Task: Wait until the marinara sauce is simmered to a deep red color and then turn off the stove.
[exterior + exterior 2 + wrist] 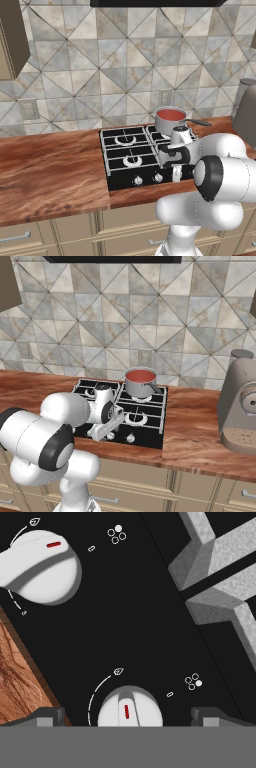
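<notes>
Kitchen setup with a patterned tile wall across the top of the frame and a wooden countertop [50, 165] running below it; the stove [125, 152] sits sunk into that countertop around the middle of the left base view. Marinara sauce [171, 115] is up at the back right of the cooktop in a small steel saucepan [140, 385], looking like a flat orange-red disc; honestly can't call it deep red from here, more tomato-soup coloured. A grey coffee machine [241, 401] stands well off at the right edge of the right base view.

The hand [126, 714] is hanging low over the front knob row; in the hand view its two dark fingers [47, 716] sit spread wide either side of a white knob [129, 708] at the bottom centre, not pinching it, so released. A second knob [42, 567] sits upper left of that view.

My read: it's lined up for the turn-off step; next move would be dropping a bit, closing on that knob and twisting it to off, assuming the sauce counts as dark enough.
</notes>
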Tool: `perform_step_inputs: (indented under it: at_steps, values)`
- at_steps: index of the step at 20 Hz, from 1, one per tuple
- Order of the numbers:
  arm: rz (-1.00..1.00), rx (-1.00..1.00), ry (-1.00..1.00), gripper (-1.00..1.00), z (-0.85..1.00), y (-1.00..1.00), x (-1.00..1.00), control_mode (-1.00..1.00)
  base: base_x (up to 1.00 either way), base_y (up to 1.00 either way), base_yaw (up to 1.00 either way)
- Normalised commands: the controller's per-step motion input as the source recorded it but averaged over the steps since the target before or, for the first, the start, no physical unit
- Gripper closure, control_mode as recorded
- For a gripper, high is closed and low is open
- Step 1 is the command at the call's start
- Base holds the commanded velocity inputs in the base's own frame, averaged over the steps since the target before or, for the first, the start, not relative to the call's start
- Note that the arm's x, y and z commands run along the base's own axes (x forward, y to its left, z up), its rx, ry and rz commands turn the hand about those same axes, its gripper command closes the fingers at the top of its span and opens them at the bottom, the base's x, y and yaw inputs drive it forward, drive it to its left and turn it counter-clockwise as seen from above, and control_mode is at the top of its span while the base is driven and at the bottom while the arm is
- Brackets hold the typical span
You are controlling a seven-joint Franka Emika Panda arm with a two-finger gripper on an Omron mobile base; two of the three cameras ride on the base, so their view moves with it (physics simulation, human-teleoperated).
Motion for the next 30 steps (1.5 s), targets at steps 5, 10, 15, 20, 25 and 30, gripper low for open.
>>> perform_step_inputs:
  at_steps: [5,10,15,20,25,30]
  values:
    - [0.0,0.0,0.0,-1.0,0.0,0.0,0.0,-1.0,0.0,0.0,0.0]
    - [0.0,0.0,0.0,-1.0,0.0,0.0,0.0,-1.0,0.0,0.0,0.0]
    - [0.0,0.0,0.0,-1.0,0.0,0.0,0.0,-1.0,0.0,0.0,0.0]
    - [0.0,0.0,0.0,-1.0,0.0,0.0,0.0,-1.0,0.0,0.0,0.0]
    - [0.0,0.0,0.0,-1.0,0.0,0.0,0.0,-1.0,0.0,0.0,0.0]
    - [0.0,0.0,0.0,-1.0,0.0,0.0,0.0,-1.0,0.0,0.0,0.0]
